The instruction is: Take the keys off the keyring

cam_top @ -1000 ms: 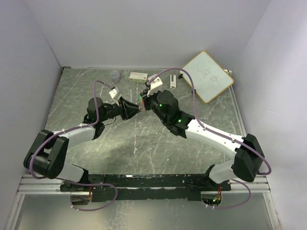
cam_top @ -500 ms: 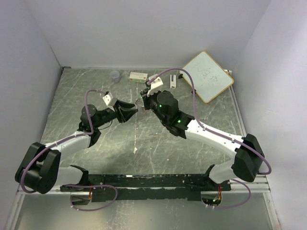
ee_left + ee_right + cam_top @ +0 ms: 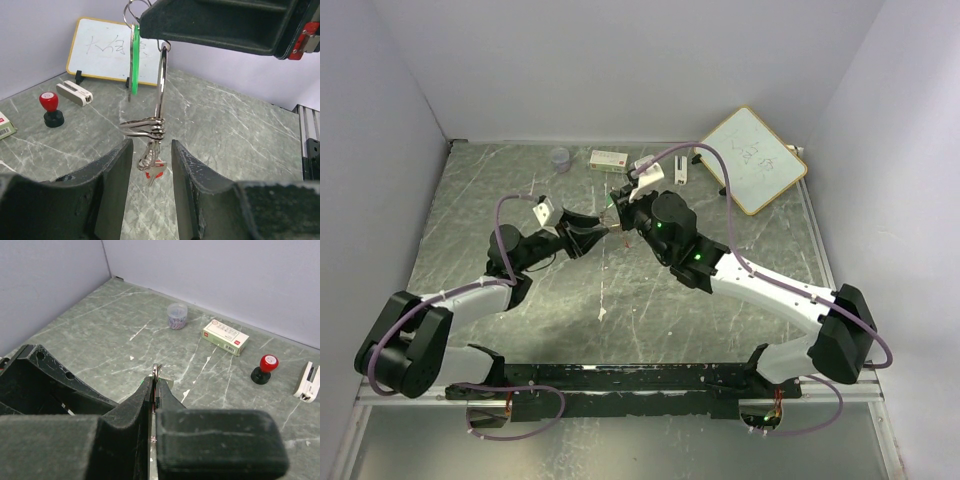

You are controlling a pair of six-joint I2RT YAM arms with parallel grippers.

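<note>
In the left wrist view the keyring [image 3: 162, 85] hangs from my right gripper [image 3: 150, 22], which is shut on its top. A green key [image 3: 134, 60] dangles beside the big silver ring, and coiled wire loops [image 3: 147, 127] sit at its bottom. Below them a red key [image 3: 156, 169] hangs between the fingers of my left gripper [image 3: 151, 145], which is open and touches nothing. From above, the left gripper [image 3: 590, 230] meets the right gripper [image 3: 618, 207] at mid-table. The right wrist view shows only the ring's top [image 3: 156, 371] poking above the closed fingertips.
A whiteboard [image 3: 752, 158] leans at the back right. Along the back lie a white clip-like piece [image 3: 309, 381], a black knob with a red top [image 3: 265, 368], a white and green box [image 3: 226, 336] and a clear round cup [image 3: 177, 316].
The left gripper drew back to the left from the right gripper and opened wider, then moved back in around the hanging loops. The right gripper stayed shut and barely shifted.
</note>
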